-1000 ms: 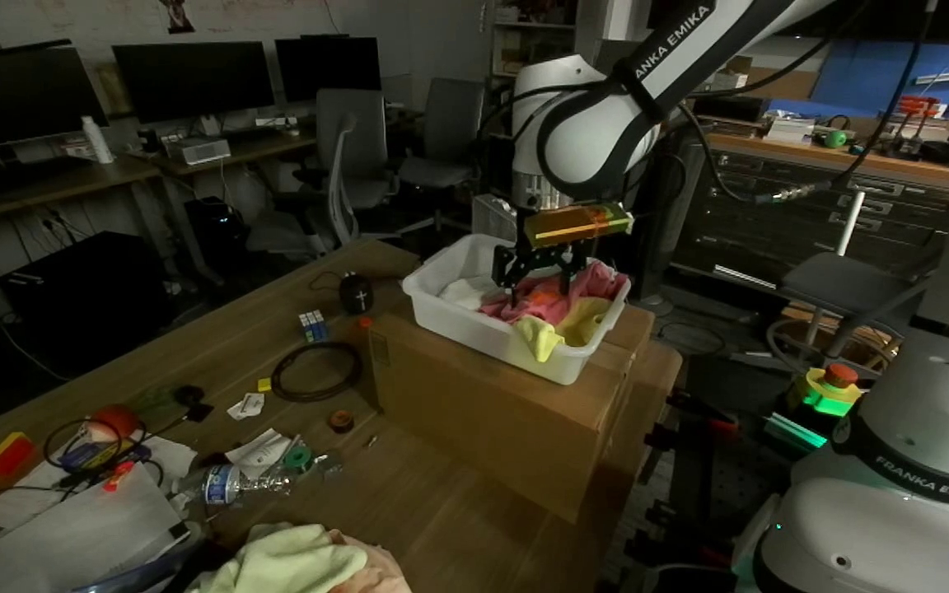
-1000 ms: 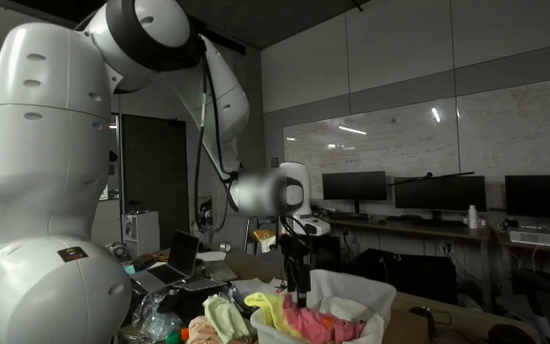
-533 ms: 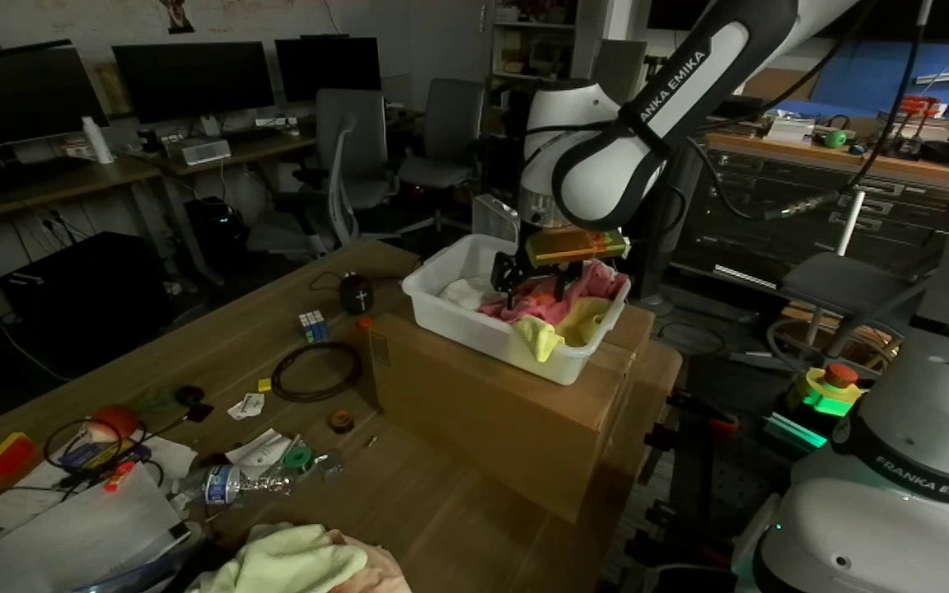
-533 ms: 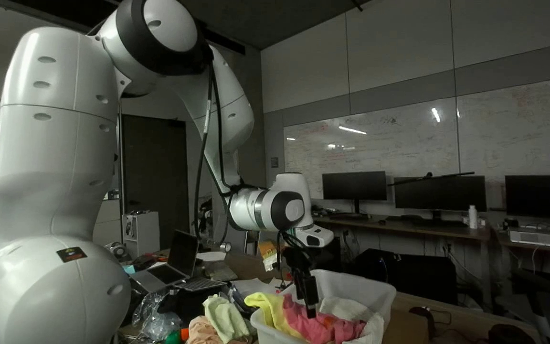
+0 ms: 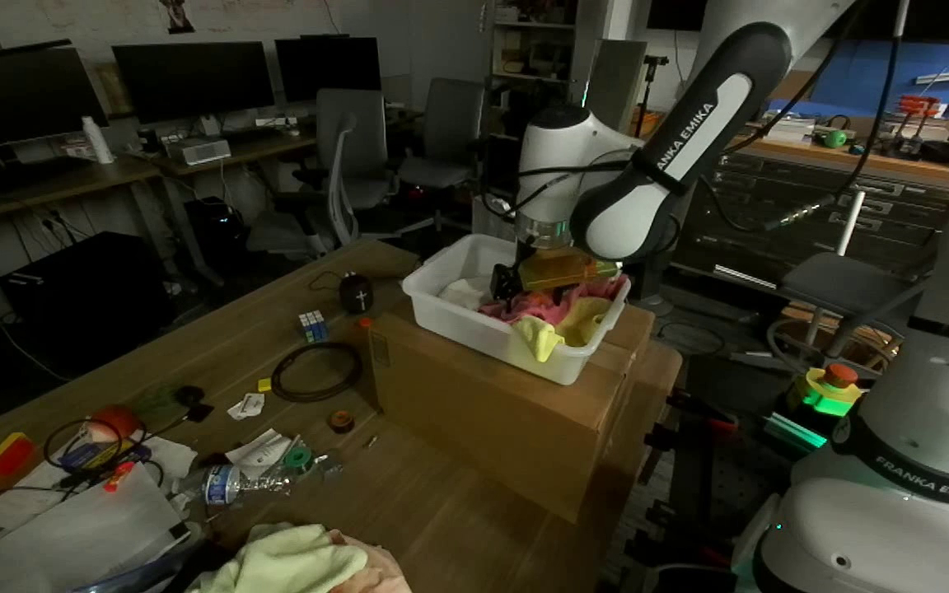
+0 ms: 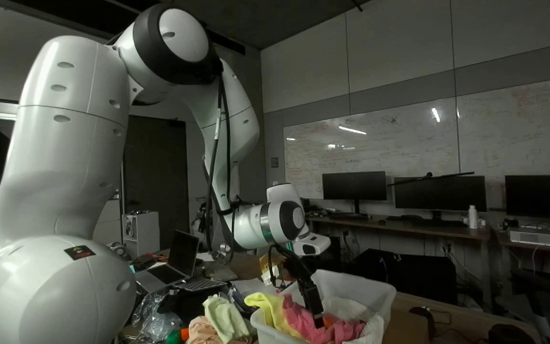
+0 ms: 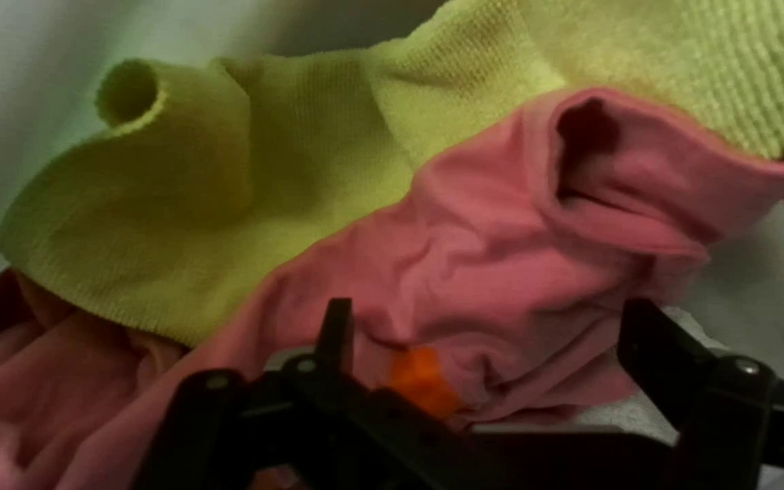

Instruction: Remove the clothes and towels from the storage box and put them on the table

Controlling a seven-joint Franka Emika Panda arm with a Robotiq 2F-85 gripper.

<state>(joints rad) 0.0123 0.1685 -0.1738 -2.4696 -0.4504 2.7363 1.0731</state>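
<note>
The white storage box [image 5: 474, 328] holds a pink garment [image 7: 474, 265], a yellow towel [image 7: 310, 156] and a white cloth [image 6: 344, 308]. The yellow towel hangs over the rim in an exterior view [image 5: 539, 336]. My gripper [image 7: 487, 306] is open, with its fingers apart over the pink garment and an orange patch [image 7: 425, 381] between them. In an exterior view its tilted fingers [image 6: 314, 303] reach down to the pink garment; whether they press on it I cannot tell. A light green towel [image 5: 285, 564] and a peach cloth [image 5: 371, 564] lie on the table.
The storage box stands on a cardboard box [image 5: 491, 420] at the table's edge. On the table [image 5: 441, 527] are a plastic bottle [image 5: 223, 484], a coiled cable [image 5: 277, 375], a puzzle cube [image 5: 313, 327], a black round object [image 5: 356, 295] and a laptop [image 6: 183, 253].
My gripper has come down into the storage box and tilted, its fingertips shifting across the pink garment toward the white cloth. The clothes and towels have not visibly moved.
</note>
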